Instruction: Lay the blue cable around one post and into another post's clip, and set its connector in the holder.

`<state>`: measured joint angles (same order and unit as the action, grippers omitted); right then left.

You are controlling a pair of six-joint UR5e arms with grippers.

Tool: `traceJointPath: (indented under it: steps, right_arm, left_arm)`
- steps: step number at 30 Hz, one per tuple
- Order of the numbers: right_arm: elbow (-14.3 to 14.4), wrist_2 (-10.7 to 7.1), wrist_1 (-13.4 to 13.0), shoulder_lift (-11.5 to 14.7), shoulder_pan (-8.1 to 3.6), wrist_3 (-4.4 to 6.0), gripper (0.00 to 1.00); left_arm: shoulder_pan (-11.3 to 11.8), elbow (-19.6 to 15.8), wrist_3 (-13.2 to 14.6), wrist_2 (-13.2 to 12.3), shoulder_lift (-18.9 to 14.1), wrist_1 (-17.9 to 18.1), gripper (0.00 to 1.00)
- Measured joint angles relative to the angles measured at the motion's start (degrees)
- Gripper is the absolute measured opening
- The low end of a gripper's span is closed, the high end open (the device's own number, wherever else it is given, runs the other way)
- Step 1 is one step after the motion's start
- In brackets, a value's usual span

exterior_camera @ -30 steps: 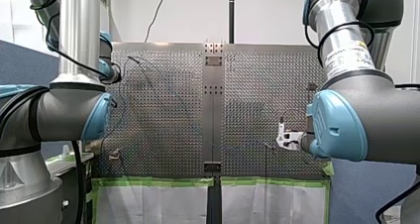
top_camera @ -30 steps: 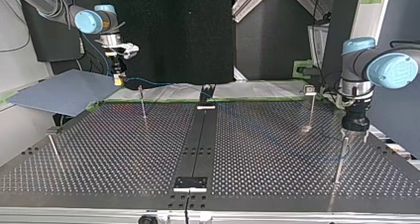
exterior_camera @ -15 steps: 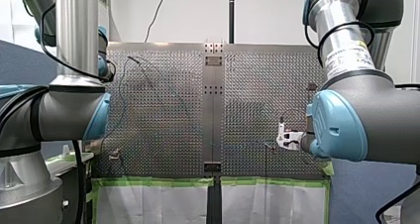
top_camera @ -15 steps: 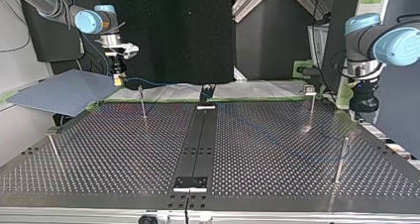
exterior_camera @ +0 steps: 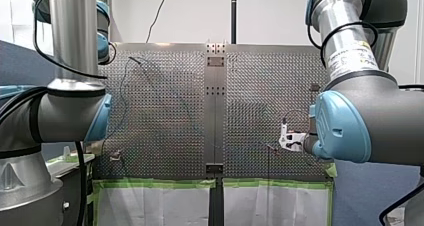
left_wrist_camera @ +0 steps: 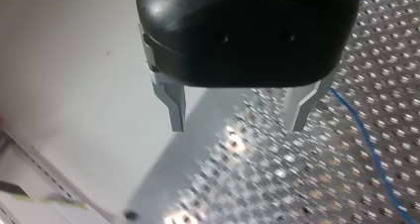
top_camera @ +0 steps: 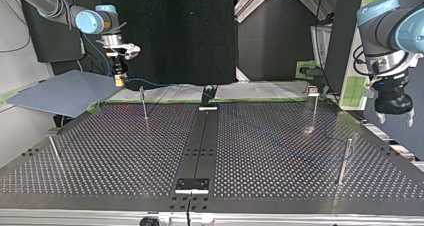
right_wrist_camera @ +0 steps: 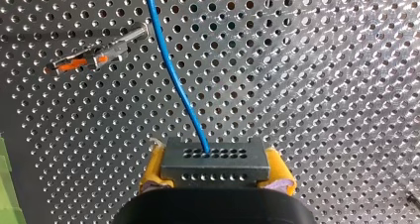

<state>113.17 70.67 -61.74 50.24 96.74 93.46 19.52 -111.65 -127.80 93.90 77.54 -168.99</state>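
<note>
The thin blue cable (right_wrist_camera: 173, 70) runs out of the dark grey perforated connector block (right_wrist_camera: 215, 159), which my right hand (right_wrist_camera: 216, 177) holds clamped between its yellow pads (right_wrist_camera: 152, 172) above the silver perforated worktop (right_wrist_camera: 322, 85). A slim metal post with an orange clip (right_wrist_camera: 94, 58) stands just beside the cable. My left hand (left_wrist_camera: 237, 127), black with bare metal fingers (left_wrist_camera: 173, 105), hangs released and empty over the worktop's edge at the top view's right. A stretch of the cable lies on the worktop beside this hand, apart from it.
</note>
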Motion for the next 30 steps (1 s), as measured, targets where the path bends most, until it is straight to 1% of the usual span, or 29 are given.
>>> traceJointPath:
  steps: [6, 9, 13, 22, 24, 26, 30]
  right_arm:
    - [-0.09, -0.08, -0.10, 0.00, 0.14, 0.05, 0.00]
    - [-0.14, -0.09, -0.14, 0.00, 0.22, 0.02, 0.00]
    - [-0.16, -0.09, -0.13, 0.00, 0.33, -0.06, 0.00]
    - [-0.18, -0.08, -0.29, 0.00, 0.65, -0.02, 0.00]
    - [-0.18, -0.08, -0.31, 0.00, 0.67, 0.03, 0.00]
    - [-0.18, -0.08, -0.32, 0.00, 0.69, 0.05, 0.00]
    - [-0.18, -0.08, -0.32, 0.00, 0.75, 0.07, 0.00]
  left_arm:
    - [-0.96, 3.26, 3.36, 3.33, -3.36, -3.34, 1.00]
    - [-1.26, 4.96, 5.06, 3.72, -5.05, -5.03, 1.00]
    - [-1.61, 6.92, 7.01, 2.53, -7.01, -7.00, 1.00]
    - [-3.62, 11.55, 11.69, -1.99, -11.42, -11.66, 1.00]
    - [-4.22, 11.95, 12.79, -3.08, -11.38, -12.79, 1.00]
    - [-4.85, 11.53, 13.94, -4.12, -10.76, -13.91, 1.00]
    - [-5.89, 9.85, 16.03, -4.42, -8.98, -16.02, 1.00]
